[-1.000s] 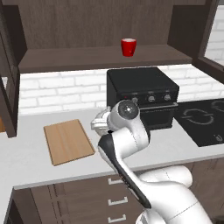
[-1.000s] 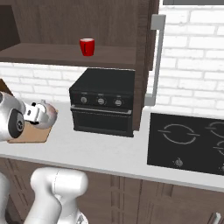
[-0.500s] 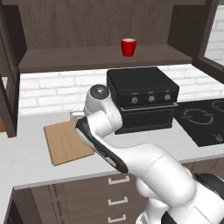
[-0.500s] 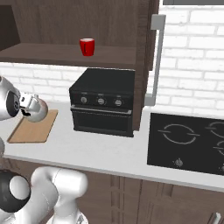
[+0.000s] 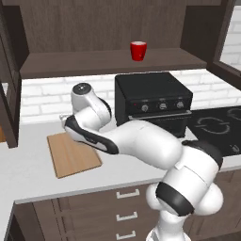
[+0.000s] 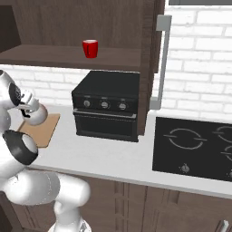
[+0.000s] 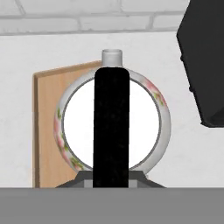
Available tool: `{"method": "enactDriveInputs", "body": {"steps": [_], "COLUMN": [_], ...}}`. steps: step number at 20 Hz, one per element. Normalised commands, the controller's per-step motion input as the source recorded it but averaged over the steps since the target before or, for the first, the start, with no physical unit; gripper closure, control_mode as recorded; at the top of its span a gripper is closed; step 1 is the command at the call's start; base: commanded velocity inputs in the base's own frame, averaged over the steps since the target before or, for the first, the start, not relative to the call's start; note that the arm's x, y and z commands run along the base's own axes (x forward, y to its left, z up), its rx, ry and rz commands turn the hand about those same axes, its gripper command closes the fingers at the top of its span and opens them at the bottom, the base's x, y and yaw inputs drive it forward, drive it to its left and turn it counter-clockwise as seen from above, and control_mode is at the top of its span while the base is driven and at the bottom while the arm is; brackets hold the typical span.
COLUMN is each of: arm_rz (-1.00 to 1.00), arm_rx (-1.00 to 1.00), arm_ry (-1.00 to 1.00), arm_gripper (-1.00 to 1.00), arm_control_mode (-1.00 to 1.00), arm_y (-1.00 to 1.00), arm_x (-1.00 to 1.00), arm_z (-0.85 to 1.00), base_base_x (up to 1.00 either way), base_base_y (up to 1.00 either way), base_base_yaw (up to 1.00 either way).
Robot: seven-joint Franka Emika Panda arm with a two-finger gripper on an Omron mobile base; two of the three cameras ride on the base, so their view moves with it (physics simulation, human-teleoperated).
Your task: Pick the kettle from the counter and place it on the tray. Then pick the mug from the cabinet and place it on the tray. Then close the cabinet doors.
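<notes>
The round silver-white kettle point(image 7: 153, 127) hangs in my gripper point(image 7: 111, 178), which is shut on its black upright handle point(image 7: 111, 122). In the hand view it hovers over the right edge of the wooden tray point(image 7: 46, 131), partly above the counter point(image 7: 183, 144). From the right base view the kettle point(image 6: 39, 114) hangs beside the gripper point(image 6: 28, 108), above the tray point(image 6: 44, 130). My arm hides the hand in the left base view, with the tray point(image 5: 73, 153) below it. The red mug point(image 5: 138, 50) stands upright on the cabinet shelf point(image 5: 84, 63); both cabinet doors stand open.
A black countertop oven point(image 5: 153, 96) stands right of the tray, close to the kettle. A black hob point(image 6: 195, 145) lies further right. The open right door with its silver bar handle point(image 6: 161, 59) juts out over the counter; the left door point(image 5: 9, 80) hangs open at the far left.
The arm has swung left, and its upper joints now lean over the tray. The kettle stays gripped and has shifted slightly toward the tray.
</notes>
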Motion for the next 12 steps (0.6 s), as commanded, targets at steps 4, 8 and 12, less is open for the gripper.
{"method": "enactDriveInputs", "body": {"steps": [4,8,12], "arm_rz": [0.0,0.0,0.0], "arm_rx": [-0.01,0.0,0.0], "arm_ry": [0.06,0.09,0.09], "arm_gripper": [1.0,1.0,1.0], "arm_control_mode": [-1.0,-1.0,-1.0], "arm_y": [0.28,0.23,0.28], "arm_x": [0.39,0.39,0.42], "arm_z": [-0.29,-0.23,-0.27], "base_base_x": [0.0,0.0,0.0], "base_base_y": [0.0,0.0,0.0], "base_base_yaw": [0.0,0.0,0.0]}}
